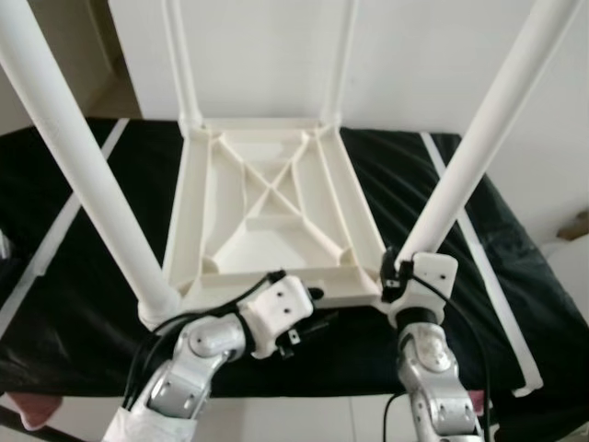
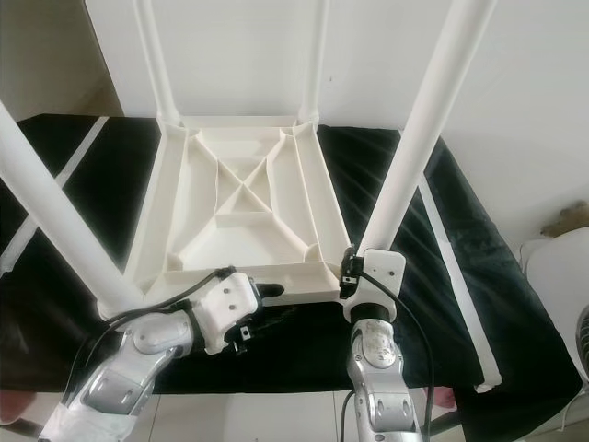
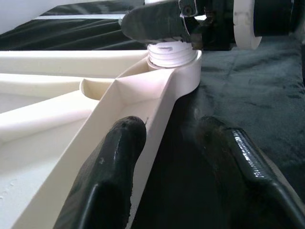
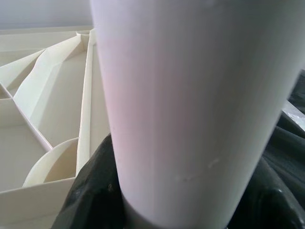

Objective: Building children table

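Observation:
The white plastic tabletop (image 1: 267, 198) lies upside down on a black cloth, ribs facing up. Its legs stand up from the corners: two far legs (image 1: 340, 55), the near left leg (image 1: 83, 157) and the near right leg (image 1: 479, 138). My right gripper (image 1: 396, 267) is shut on the near right leg just above its socket; the leg (image 4: 190, 95) sits between the black fingers (image 4: 90, 191). My left gripper (image 1: 317, 322) is at the tabletop's front rim (image 3: 157, 109), open, one finger (image 3: 114, 157) against the rim wall and the other over the cloth.
The black cloth (image 1: 515, 276) covers a low surface that ends just in front of my arms. A white strip (image 1: 502, 295) lies along its right side and another (image 1: 55, 230) along its left. A white wall stands behind, and a white rounded object (image 2: 561, 276) is at the right.

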### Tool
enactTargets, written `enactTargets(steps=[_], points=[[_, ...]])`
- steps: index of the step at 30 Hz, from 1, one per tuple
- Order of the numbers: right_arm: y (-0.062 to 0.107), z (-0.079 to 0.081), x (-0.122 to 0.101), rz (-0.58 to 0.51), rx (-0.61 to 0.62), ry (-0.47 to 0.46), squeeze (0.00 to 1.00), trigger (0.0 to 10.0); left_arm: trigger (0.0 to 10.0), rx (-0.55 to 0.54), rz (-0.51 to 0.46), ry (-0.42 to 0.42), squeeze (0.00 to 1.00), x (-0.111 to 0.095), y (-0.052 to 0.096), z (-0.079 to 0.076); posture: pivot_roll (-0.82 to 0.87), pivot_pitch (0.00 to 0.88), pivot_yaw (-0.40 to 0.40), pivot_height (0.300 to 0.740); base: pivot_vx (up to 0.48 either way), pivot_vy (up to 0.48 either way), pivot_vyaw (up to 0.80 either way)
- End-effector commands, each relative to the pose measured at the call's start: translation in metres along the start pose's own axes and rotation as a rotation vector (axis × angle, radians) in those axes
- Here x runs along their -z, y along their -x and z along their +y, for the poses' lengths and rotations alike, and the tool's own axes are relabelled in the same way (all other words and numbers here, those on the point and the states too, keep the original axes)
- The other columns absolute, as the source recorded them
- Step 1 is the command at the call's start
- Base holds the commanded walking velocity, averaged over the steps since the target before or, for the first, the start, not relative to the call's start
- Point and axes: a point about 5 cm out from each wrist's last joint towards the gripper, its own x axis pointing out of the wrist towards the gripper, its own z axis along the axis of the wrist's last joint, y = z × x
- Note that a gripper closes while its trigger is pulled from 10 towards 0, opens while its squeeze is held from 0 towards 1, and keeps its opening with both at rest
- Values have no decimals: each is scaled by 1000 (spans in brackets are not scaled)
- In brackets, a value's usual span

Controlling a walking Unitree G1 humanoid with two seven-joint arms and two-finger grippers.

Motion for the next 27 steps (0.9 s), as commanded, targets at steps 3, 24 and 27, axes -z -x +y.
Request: enactTargets(steps=[3,24,27], points=[[5,2,14,69,24,18,1000,10000,10000,-62,5,-8,0,2,0,3,-136,85,-23,740,0,0,0],[4,-24,-6,-34,-500,104,0,10000,10000,-54,5,-25,0,1,0,8,-151,72,-3,740,0,0,0],[-2,-26,-8,-23,-565,107,0,10000,10000,-52,4,-26,0,1,-1,8,-153,69,0,740,0,0,0]])
